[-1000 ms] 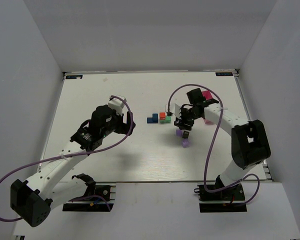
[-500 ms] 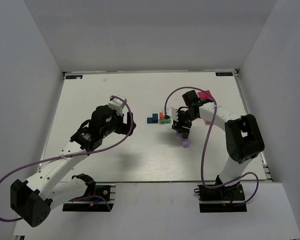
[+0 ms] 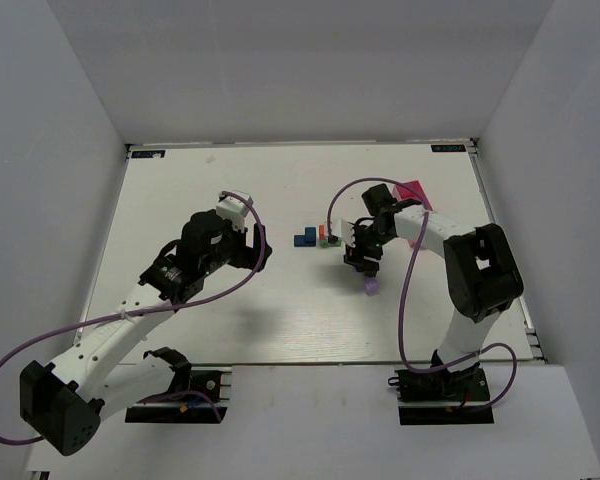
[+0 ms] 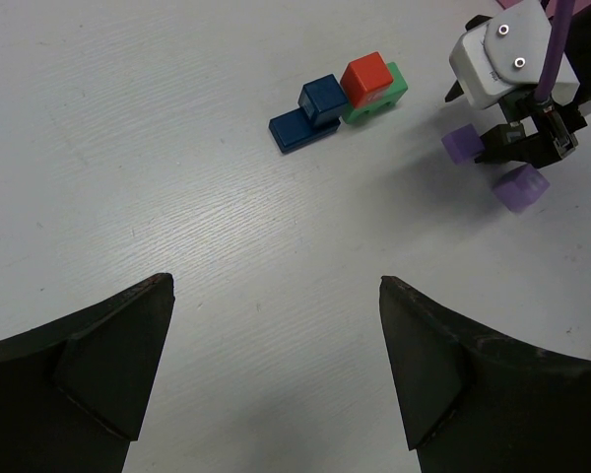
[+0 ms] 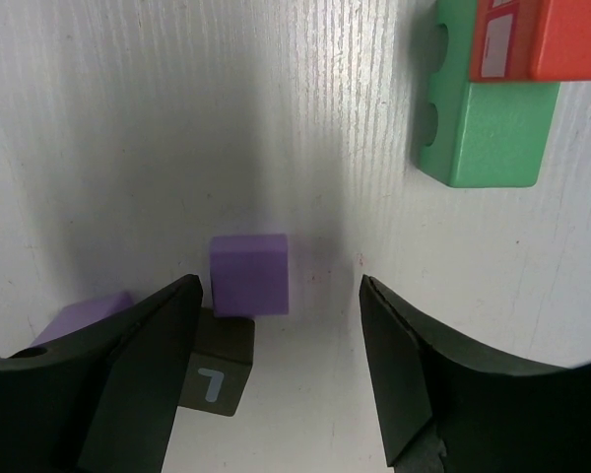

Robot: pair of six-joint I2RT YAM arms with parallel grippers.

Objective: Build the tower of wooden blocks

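Left arm: the left jaws (image 4: 274,296) stand wide apart with nothing between them, hovering above bare bench (image 4: 177,148), well apart from every block.

Centre: the blue blocks (image 4: 310,110) lie just beside the green block (image 4: 386,97), which carries the red block (image 4: 365,78) on top. I judge this cluster to be the tower's start.

Right arm: the right jaws (image 5: 278,291) are apart and clamp nothing. The right wrist view shows the purple cube (image 5: 249,274) on the bench in the gap between the fingers, off centre and closer to one finger than the other. A dark block (image 5: 217,372) touches the cube's near edge beside that same finger. A lilac block (image 5: 84,320) lies just outside that finger, partly hidden by it.

Finding: the right arm is far nearer the loose blocks. The cube is square, so it has no long axis to align with. I judge that the jaws need centring over the cube before closing, or the nearer finger may catch the dark block.
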